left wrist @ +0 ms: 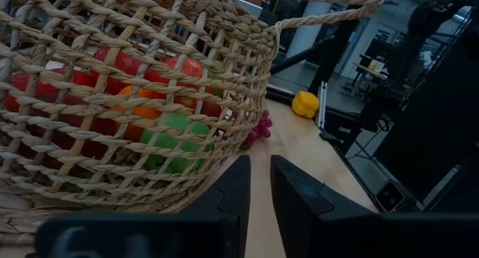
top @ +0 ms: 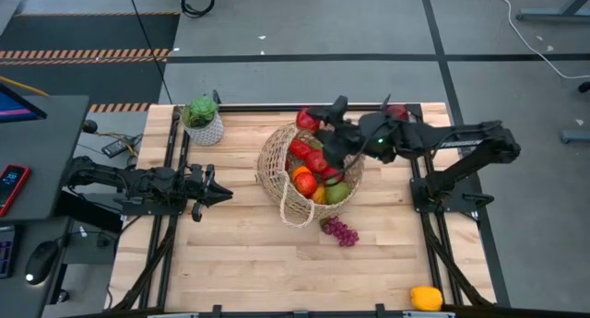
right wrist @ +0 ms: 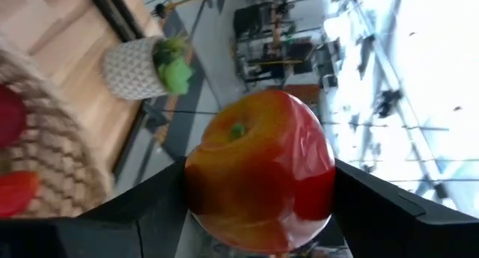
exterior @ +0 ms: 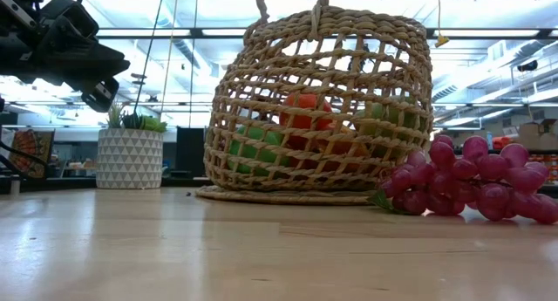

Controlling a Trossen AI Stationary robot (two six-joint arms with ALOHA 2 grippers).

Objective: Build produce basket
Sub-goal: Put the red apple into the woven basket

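Two arms share the bench [top: 240, 263]. In the high view the basket [top: 281, 184] sits near the centre of the frame, upright on its base with its mouth facing up, and the produce [top: 313, 170] fills it: red, orange and green pieces packed together. The right hand [top: 318, 124] is at the upper rim of the basket, just above centre of the frame, its fingers clamped on a red apple [right wrist: 262, 172]; the right wrist view shows that apple pinched between the two dark fingers, with basket weave at the left edge. The left hand [top: 217, 196] hangs over the left middle of the frame, pointing at the basket and apart from it, its fingers [left wrist: 232, 191] drawn together with nothing between them.

Grapes [top: 339, 231] lie on the bench just below and right of the basket; in the low view they rest against its lower right side. A yellow pepper [top: 426, 298] lies at the lower right of the high view, well apart from the rest. A potted plant [top: 203, 120] stands at the upper left of the bench
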